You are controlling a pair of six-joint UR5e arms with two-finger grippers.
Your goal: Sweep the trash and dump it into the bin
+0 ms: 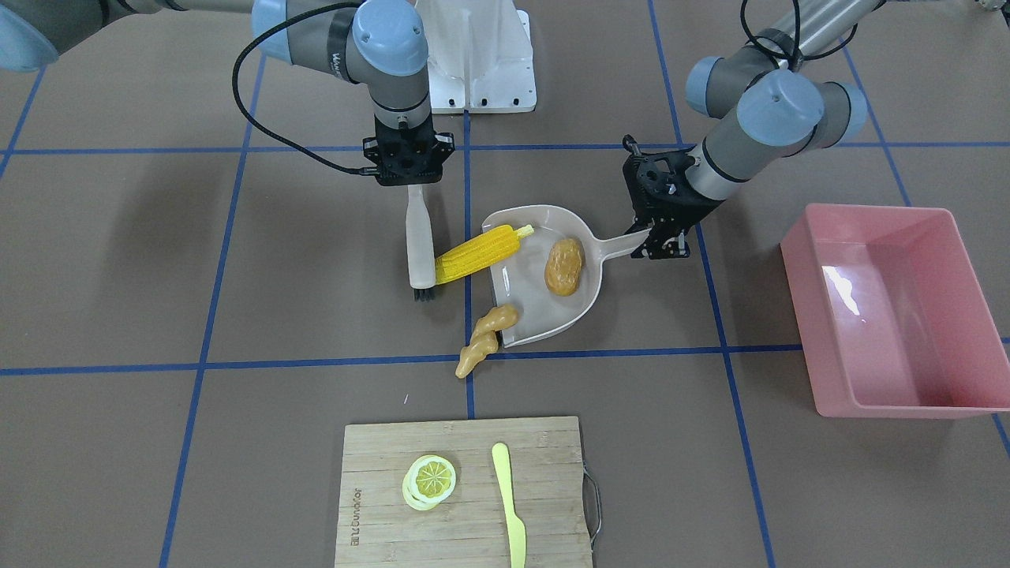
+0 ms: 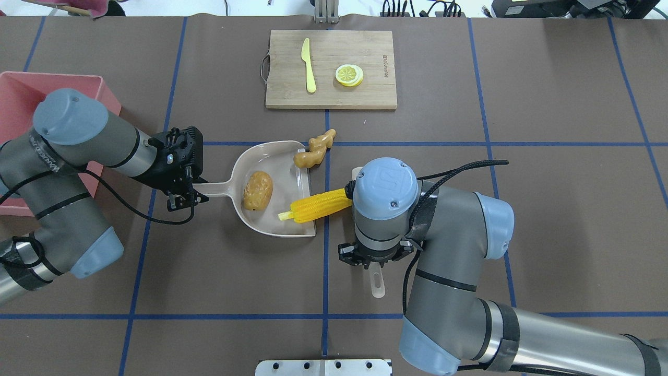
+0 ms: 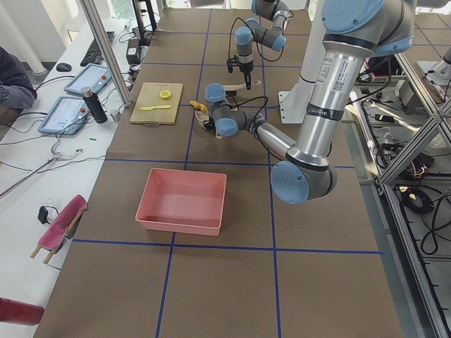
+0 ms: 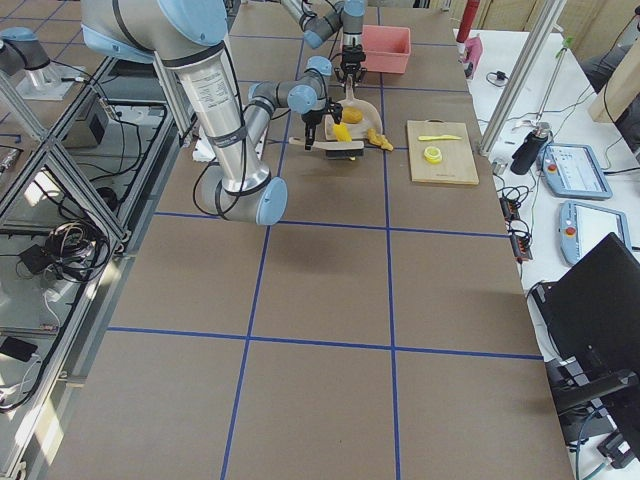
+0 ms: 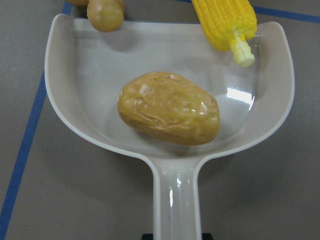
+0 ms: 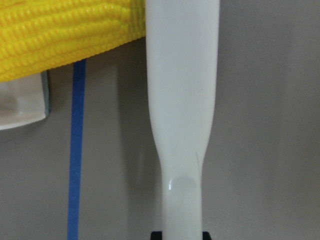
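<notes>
The beige dustpan [image 1: 525,272] lies mid-table, and my left gripper [image 1: 659,241] is shut on its handle. The brown potato [image 1: 564,267] lies inside the pan and also shows in the left wrist view [image 5: 169,108]. The yellow corn cob [image 1: 477,254] lies across the pan's open edge, stalk end inside. My right gripper [image 1: 414,183] is shut on a white brush [image 1: 419,244], which stands against the corn's outer end. The tan ginger root [image 1: 483,338] lies at the pan's corner, one end on the lip and the rest on the table. The pink bin [image 1: 872,207] stands beyond the left arm.
A wooden cutting board [image 1: 465,536] at the table's operator side carries a lemon slice [image 1: 430,480] and a yellow-green knife [image 1: 509,505]. The robot's white base mount [image 1: 473,55] is at the opposite edge. Blue tape lines cross the brown table.
</notes>
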